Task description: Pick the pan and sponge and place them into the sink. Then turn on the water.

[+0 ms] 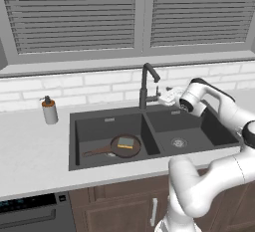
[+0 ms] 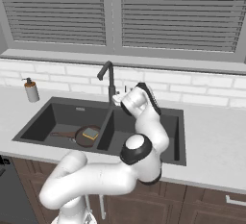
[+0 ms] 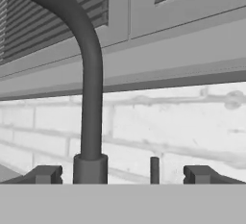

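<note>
The dark-brown pan [image 1: 115,148] [image 2: 82,137] lies in the left basin of the dark-grey sink [image 1: 99,126] [image 2: 62,117], handle pointing left. The yellow sponge [image 1: 126,142] [image 2: 90,132] rests inside the pan. My gripper [image 1: 167,95] [image 2: 119,98] [image 3: 122,175] is open beside the base of the tall dark faucet [image 1: 144,86] [image 2: 110,81] [image 3: 91,98], behind the right basin. In the hand view a thin dark lever [image 3: 154,170] stands between the two fingertips [image 3: 45,174], right of the faucet neck. Nothing is held. No water is in view.
A soap dispenser [image 1: 49,110] [image 2: 31,91] stands on the counter left of the sink. White tile wall and window blinds rise close behind the faucet. A dishwasher front [image 1: 30,213] sits below the counter at the left. The right basin [image 1: 189,136] holds only its drain.
</note>
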You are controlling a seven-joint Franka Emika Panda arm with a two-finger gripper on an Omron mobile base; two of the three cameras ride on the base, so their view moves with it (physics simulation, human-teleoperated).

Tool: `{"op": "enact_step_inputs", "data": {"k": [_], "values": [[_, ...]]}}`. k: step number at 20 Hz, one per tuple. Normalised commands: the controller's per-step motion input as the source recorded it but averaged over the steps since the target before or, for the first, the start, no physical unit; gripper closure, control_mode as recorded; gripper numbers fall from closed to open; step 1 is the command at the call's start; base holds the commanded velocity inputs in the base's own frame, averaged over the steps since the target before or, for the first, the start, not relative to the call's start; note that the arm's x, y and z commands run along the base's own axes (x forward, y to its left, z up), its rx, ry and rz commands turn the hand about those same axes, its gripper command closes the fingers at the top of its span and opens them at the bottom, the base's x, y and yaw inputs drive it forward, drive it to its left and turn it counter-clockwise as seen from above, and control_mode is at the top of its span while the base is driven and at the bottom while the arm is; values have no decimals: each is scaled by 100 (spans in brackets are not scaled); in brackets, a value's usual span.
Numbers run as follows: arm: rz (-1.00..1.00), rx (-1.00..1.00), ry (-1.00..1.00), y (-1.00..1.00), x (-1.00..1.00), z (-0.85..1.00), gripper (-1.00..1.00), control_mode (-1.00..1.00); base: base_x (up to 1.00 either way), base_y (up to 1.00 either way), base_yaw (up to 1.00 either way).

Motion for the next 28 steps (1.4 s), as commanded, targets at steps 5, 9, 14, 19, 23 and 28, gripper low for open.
{"op": "enact_step_inputs", "data": {"k": [5, 9, 14, 19, 23, 28], "values": [[-12, 0, 0, 8, 34, -1, -100, -100, 0, 0, 0], [-11, 0, 0, 0, 38, -15, -100, -100, 0, 0, 0], [-12, 0, 0, 0, 39, -27, -100, -100, 0, 0, 0], [-14, 0, 0, 0, 37, -25, 100, -100, 0, 0, 0], [-11, 2, 0, -35, 26, -13, 100, -100, 0, 0, 0], [-1, 22, 3, -98, 6, -1, 100, -100, 0, 0, 0]]}}
